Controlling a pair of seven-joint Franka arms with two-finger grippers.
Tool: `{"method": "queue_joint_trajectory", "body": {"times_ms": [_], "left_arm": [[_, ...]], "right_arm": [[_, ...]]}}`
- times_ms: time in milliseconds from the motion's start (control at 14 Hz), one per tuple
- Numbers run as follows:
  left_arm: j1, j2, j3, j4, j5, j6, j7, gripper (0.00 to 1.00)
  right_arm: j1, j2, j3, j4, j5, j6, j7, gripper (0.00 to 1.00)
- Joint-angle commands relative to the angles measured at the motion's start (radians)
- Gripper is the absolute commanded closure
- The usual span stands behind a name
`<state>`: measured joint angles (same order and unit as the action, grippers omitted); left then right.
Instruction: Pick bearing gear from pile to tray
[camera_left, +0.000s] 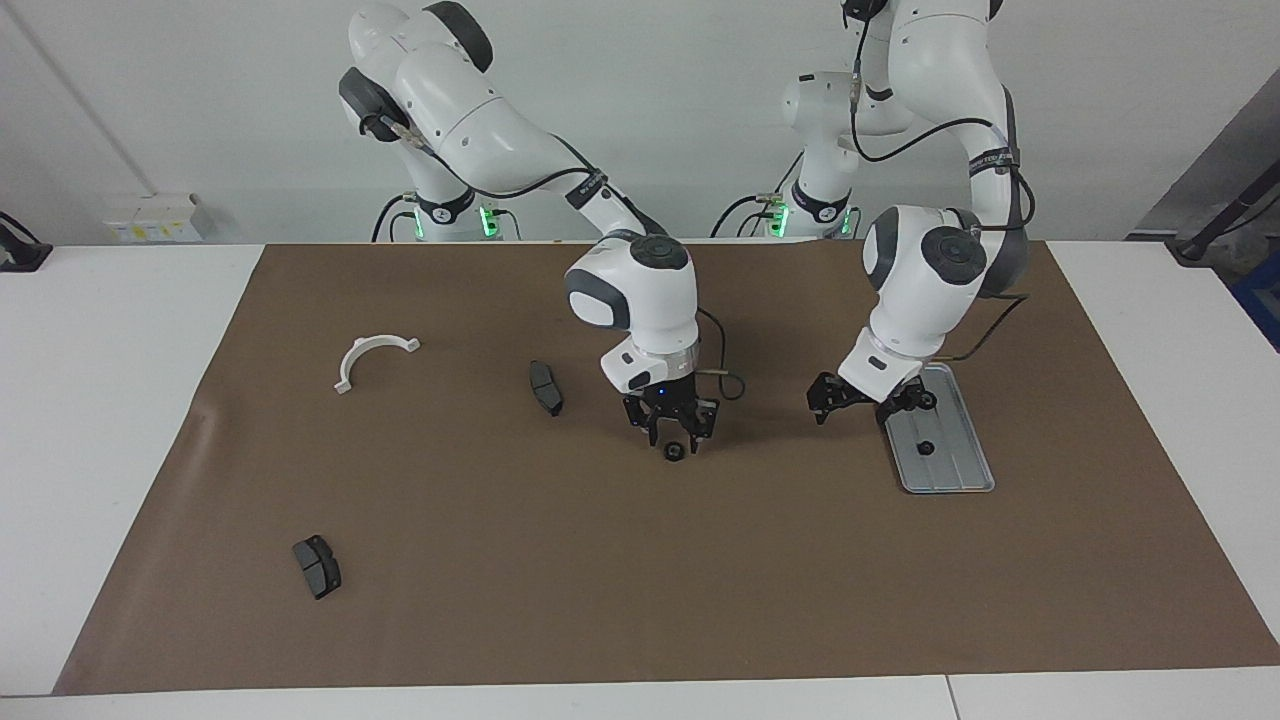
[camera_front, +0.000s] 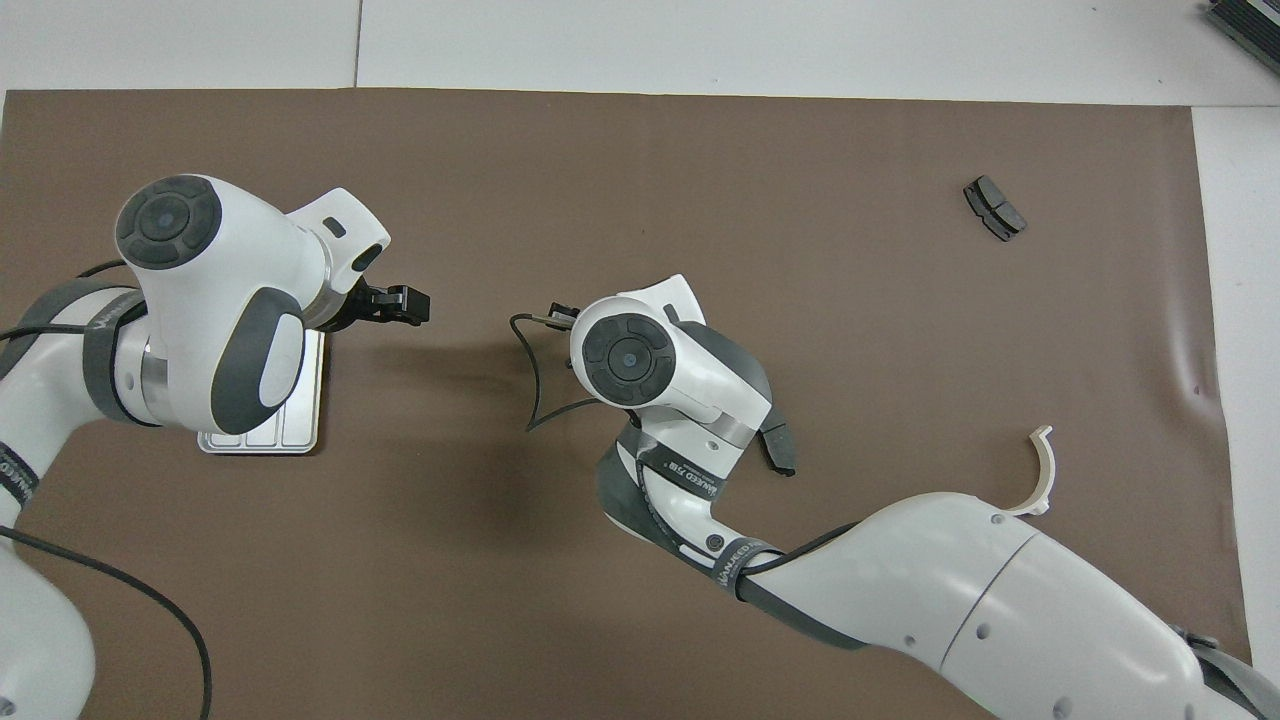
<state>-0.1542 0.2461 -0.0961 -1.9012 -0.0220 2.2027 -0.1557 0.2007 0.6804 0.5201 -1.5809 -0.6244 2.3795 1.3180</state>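
My right gripper (camera_left: 672, 437) hangs low over the middle of the brown mat, its fingers open. A small black bearing gear (camera_left: 673, 451) sits on the mat right under its fingertips, free of them. In the overhead view the right wrist hides both. My left gripper (camera_left: 862, 402) (camera_front: 405, 303) is open and holds nothing. It hovers over the mat beside the silver tray (camera_left: 955, 462) (camera_front: 270, 437), toward the middle. A black gear (camera_left: 926, 447) lies on the tray. The pile's other parts are scattered toward the right arm's end.
A white half-ring (camera_left: 372, 357) (camera_front: 1040, 470) lies toward the right arm's end. A dark grey pad (camera_left: 545, 387) (camera_front: 778, 450) lies beside the right gripper. Another pad (camera_left: 317, 566) (camera_front: 994, 208) lies farther from the robots. The right wrist's cable (camera_front: 530, 375) loops above the mat.
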Motion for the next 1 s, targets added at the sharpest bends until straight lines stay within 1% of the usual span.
{"method": "queue_joint_trajectory", "body": {"times_ms": [0, 143, 286, 357, 429, 571, 714, 929], "left_arm": [[-0.036, 0.039, 0.012, 0.069, -0.027, 0.003, -0.069, 0.0], [-0.097, 0.106, 0.016, 0.166, -0.026, -0.012, -0.171, 0.0], [-0.14, 0.151, 0.016, 0.229, -0.026, -0.017, -0.2, 0.0], [-0.162, 0.174, 0.018, 0.26, -0.026, -0.024, -0.2, 0.0], [-0.186, 0.198, 0.018, 0.284, -0.022, -0.027, -0.202, 0.0], [-0.221, 0.243, 0.019, 0.339, -0.016, -0.027, -0.209, 0.0], [-0.267, 0.274, 0.021, 0.353, 0.011, -0.014, -0.22, 0.0], [-0.315, 0.279, 0.021, 0.335, 0.046, 0.038, -0.22, 0.0]], "right_arm": [[-0.03, -0.034, 0.012, -0.008, -0.043, -0.029, 0.02, 0.0], [-0.076, -0.091, 0.009, -0.011, -0.041, -0.063, -0.017, 0.0], [-0.125, -0.152, 0.002, -0.024, -0.026, -0.106, -0.127, 0.0], [-0.139, -0.179, -0.018, -0.024, -0.017, -0.132, -0.197, 0.0], [-0.139, -0.203, -0.05, -0.024, 0.011, -0.144, -0.257, 0.0], [-0.139, -0.251, -0.127, -0.024, 0.122, -0.151, -0.388, 0.0], [-0.139, -0.292, -0.198, -0.024, 0.224, -0.19, -0.547, 0.0], [-0.13, -0.346, -0.311, -0.024, 0.351, -0.261, -0.756, 0.0]]}}
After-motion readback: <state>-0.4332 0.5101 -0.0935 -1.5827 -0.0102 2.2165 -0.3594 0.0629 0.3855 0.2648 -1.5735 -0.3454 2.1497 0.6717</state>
